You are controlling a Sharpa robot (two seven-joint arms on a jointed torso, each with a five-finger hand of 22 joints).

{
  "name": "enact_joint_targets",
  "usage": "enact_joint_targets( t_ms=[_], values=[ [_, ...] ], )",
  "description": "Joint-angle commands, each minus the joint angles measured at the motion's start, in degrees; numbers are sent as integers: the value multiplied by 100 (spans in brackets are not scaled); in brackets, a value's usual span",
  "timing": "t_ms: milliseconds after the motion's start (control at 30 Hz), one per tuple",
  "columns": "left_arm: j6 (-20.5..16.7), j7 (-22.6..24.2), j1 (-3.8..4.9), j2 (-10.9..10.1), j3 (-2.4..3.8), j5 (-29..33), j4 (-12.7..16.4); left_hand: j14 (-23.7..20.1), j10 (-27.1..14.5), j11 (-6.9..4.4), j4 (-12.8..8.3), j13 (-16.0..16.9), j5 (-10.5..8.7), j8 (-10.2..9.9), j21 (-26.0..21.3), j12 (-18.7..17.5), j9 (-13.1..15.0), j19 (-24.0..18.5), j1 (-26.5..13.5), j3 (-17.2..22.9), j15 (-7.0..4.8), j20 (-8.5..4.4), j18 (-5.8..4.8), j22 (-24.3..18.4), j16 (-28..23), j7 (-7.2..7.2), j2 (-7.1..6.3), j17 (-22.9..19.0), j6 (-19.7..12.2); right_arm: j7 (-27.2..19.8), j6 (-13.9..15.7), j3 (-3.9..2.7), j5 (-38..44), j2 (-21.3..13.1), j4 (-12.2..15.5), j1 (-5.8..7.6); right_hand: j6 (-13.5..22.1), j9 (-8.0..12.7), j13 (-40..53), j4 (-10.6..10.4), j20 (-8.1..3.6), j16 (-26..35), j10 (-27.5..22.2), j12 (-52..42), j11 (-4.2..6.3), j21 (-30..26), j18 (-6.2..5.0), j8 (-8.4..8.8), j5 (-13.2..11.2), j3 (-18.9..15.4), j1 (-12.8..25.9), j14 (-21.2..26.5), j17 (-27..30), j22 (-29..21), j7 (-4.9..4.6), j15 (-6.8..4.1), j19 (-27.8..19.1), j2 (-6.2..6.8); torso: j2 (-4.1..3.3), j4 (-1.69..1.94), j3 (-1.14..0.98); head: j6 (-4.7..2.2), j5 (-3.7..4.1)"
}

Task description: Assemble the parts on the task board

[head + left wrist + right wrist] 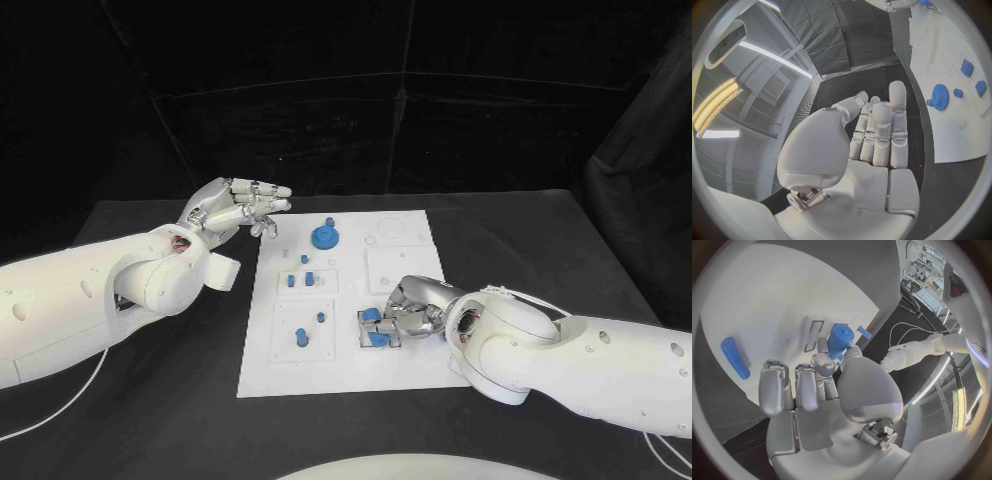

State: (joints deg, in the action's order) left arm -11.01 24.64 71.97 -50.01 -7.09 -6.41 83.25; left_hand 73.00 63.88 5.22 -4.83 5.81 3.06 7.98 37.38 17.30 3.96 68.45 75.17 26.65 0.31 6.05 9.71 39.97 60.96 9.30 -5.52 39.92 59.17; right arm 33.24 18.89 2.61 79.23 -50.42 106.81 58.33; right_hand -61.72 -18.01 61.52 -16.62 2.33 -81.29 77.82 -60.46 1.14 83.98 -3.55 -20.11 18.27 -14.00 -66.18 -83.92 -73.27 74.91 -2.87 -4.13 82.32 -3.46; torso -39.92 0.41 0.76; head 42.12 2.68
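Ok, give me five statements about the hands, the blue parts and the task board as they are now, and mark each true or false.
1. The right hand is down on the task board, pinching a blue part. True.
2. The left hand grips the blue gear. False: it holds nothing, fingers apart, beside the board's far left corner.
3. The gear sits in the far half of the board. True.
4. The board lies on a white table. False: the table is black.
5. Both hands are over the board. False: the left one is off its edge.
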Motion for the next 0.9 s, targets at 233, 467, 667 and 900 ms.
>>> enact_joint_targets(
  t_ms=[233, 467, 667, 900],
  values=[
    [59, 13, 11, -7, 4, 20, 13, -48, -51, -4, -14, 8, -15, 20, -15, 20, -7, -37, -10, -9, 8, 7, 76, -8, -37, 20, 51, -7, -9, 70, -80, 1, 298, 88, -49, 6, 123, -113, -453, -44, 35, 136, -278, 664, -99, -119, 42, 169, -1468, 137, 886, -275, 145, 233, -108, 24, -150, 747, 3, -5, -4, 6, 2],
    [62, 12, 11, -10, 4, 20, 12, -55, -64, -3, -19, 11, -15, 21, -27, 34, -7, -36, -15, -20, 9, 8, 76, -15, -41, 22, 52, -24, -13, 42, -82, 1, 357, 69, -11, 5, 123, -163, -496, -29, 41, 137, -288, 757, -96, -127, 41, 199, -1438, 398, 964, -281, 127, 229, -116, 28, -150, 884, 2, -7, -7, 12, 6],
    [65, 12, 11, -17, 4, 20, 10, -55, -64, -3, -19, 11, -15, 21, -27, 34, -7, -36, -15, -20, 9, 8, 76, -15, -41, 22, 52, -24, -13, -23, -128, 1, 382, 24, 69, 5, 83, -266, -386, 184, 26, 130, -205, 708, -77, -117, 48, 231, -918, 583, 18, -292, 90, 263, -96, 12, -123, 708, -2, -5, -9, 21, 5],
    [66, 11, 11, -22, 4, 20, 8, -55, -64, -3, -19, 11, -15, 21, -27, 34, -7, -36, -15, -20, 9, 8, 76, -15, -41, 22, 52, -24, -13, -19, -144, 1, 518, -7, 75, 5, 35, -344, -256, 555, 8, 114, -132, 616, -52, -94, 60, 232, -799, 654, -732, -301, 45, 314, -79, -8, -87, 556, 0, -2, -4, 37, 10]
  ],
)
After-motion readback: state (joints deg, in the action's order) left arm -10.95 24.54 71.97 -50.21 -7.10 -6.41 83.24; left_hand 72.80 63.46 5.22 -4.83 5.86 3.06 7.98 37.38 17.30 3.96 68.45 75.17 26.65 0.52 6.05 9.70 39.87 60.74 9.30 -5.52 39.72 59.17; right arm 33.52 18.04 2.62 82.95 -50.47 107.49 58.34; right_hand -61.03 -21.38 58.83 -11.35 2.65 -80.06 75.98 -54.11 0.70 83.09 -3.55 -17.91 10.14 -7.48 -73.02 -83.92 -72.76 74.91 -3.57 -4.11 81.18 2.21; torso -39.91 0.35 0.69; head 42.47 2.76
